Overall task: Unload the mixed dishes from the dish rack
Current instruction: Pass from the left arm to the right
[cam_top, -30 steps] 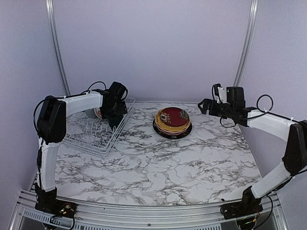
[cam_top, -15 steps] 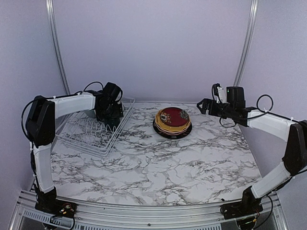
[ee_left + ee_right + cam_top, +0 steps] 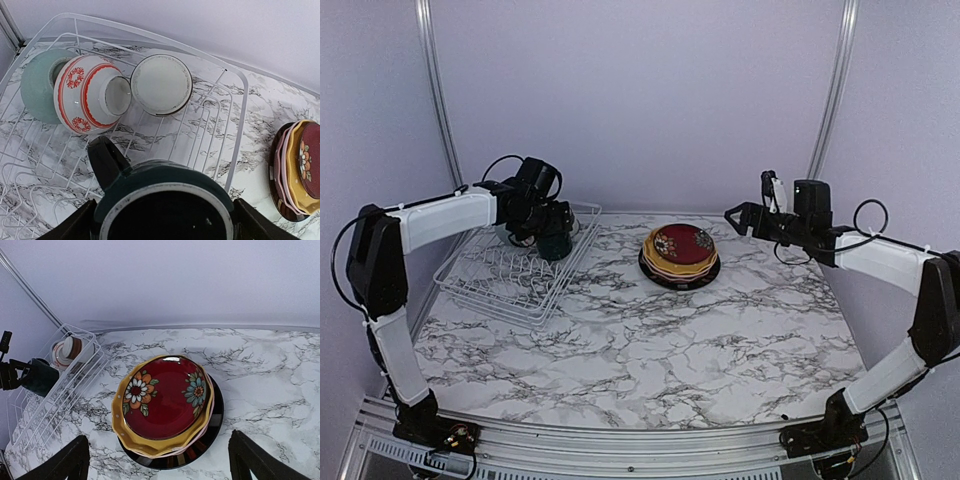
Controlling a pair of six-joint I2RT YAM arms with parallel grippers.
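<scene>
Marble table (image 3: 650, 350) stretches between rack (image 3: 490, 290) and plates (image 3: 680, 252) (mug (image 3: 160, 200) held near rim).

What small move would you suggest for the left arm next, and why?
Probably carry the dark teal mug rightward past the rim of the dish rack toward bare table near the plate stack: the left pincer holds it over the rack, and the right pincer hangs open, far away.
</scene>
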